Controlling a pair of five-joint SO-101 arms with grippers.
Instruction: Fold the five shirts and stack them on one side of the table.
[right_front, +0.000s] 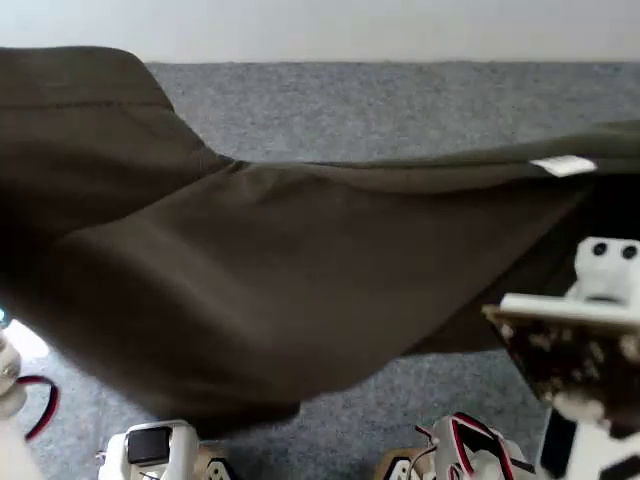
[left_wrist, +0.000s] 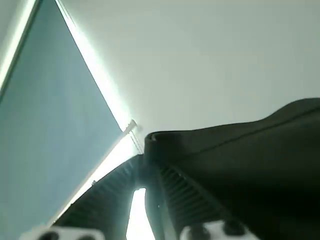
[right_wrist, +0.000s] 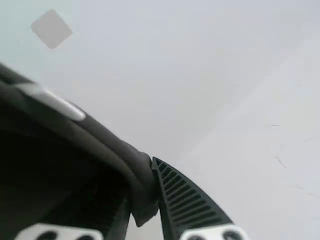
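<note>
Now, a grey table (right_front: 400, 100) with a pale wall (right_front: 400, 30) behind its far edge and white ceiling (left_wrist: 225, 60) overhead. One dark olive shirt (right_front: 280, 270), bearing one white label (right_front: 563, 166), is stretched above the table from left edge to right. Two claws: the left gripper (left_wrist: 146, 160) is clenched on its cloth, and the right gripper (right_wrist: 150, 172) is too.

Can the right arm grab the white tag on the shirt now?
Probably not. The right arm has its jaws shut on the dark shirt, so they'd have to let go before pinching the white tag.
</note>
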